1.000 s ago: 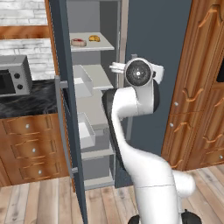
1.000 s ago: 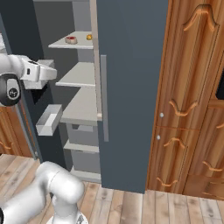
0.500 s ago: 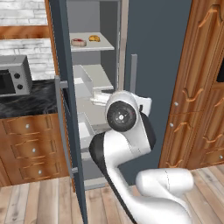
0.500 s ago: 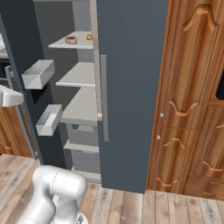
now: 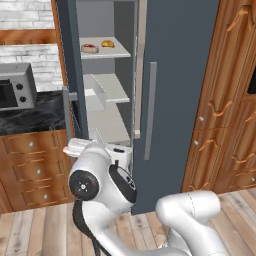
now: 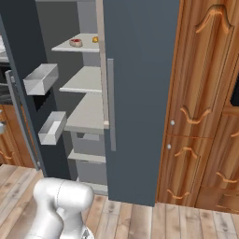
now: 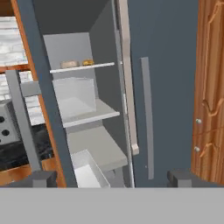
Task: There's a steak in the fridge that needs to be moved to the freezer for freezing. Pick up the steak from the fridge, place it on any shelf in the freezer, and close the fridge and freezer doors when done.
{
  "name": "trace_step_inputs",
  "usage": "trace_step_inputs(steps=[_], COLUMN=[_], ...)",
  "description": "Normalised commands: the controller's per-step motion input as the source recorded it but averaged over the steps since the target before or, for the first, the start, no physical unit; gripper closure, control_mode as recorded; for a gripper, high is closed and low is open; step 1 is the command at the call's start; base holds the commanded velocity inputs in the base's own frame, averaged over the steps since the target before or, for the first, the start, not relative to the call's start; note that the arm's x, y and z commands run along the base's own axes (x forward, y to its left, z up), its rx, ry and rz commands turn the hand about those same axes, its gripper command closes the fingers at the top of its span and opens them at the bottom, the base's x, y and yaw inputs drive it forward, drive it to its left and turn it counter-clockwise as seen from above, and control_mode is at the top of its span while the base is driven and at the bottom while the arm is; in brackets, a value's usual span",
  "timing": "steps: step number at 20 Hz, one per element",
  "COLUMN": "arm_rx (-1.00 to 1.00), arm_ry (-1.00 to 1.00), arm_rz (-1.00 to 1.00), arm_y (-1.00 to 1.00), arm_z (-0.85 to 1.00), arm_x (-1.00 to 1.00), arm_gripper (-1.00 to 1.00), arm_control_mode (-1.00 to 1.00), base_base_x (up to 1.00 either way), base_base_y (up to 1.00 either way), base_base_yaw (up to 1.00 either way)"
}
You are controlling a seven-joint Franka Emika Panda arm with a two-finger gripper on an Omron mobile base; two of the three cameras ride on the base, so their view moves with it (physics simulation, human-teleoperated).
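Observation:
The steak lies flat on the top shelf of the freezer, the narrower left half, whose door stands open. The fridge door, wide and plain with a long bar handle, is shut. In the hand view the steak looks small and far off. My gripper hangs low in front of the appliance, well below and short of the steak. It is open, with its fingertips wide apart and nothing between them.
A golden-brown pastry sits beside the steak. Bins hang on the open door. A microwave stands on a dark counter to the left. Wooden cabinets flank the right. My arm folds low over the floor.
The arm has dropped from shelf height to low in front of the appliance. The jaws stayed open, and the steak and doors have not moved.

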Motion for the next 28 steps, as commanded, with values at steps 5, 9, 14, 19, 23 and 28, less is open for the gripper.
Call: trace_step_inputs(steps=[5,9,14,19,23,28], arm_rx=[0.00,-0.03,-0.04,-0.02,0.00,-0.01], arm_ry=[-0.09,-0.01,0.01,0.06,0.06,0.00], arm_rz=[-0.16,-0.17,-0.19,-0.10,0.00,-0.02], arm_y=[0.82,0.66,0.45,0.12,0.00,0.03], arm_z=[-0.33,-0.26,-0.38,-0.36,-0.26,-0.21], arm_x=[0.13,0.31,0.40,0.56,0.69,0.55], arm_gripper=[-1.00,-1.00,-1.00,-1.00,-1.00,-1.00], arm_control_mode=[-1.00,-1.00,-1.00,-1.00,-1.00,-1.00], base_base_x=[0.00,0.00,0.00,0.00,0.00,0.00], base_base_y=[0.00,0.00,0.00,0.00,0.00,0.00], base_base_yaw=[0.00,0.00,0.00,0.00,0.00,0.00])
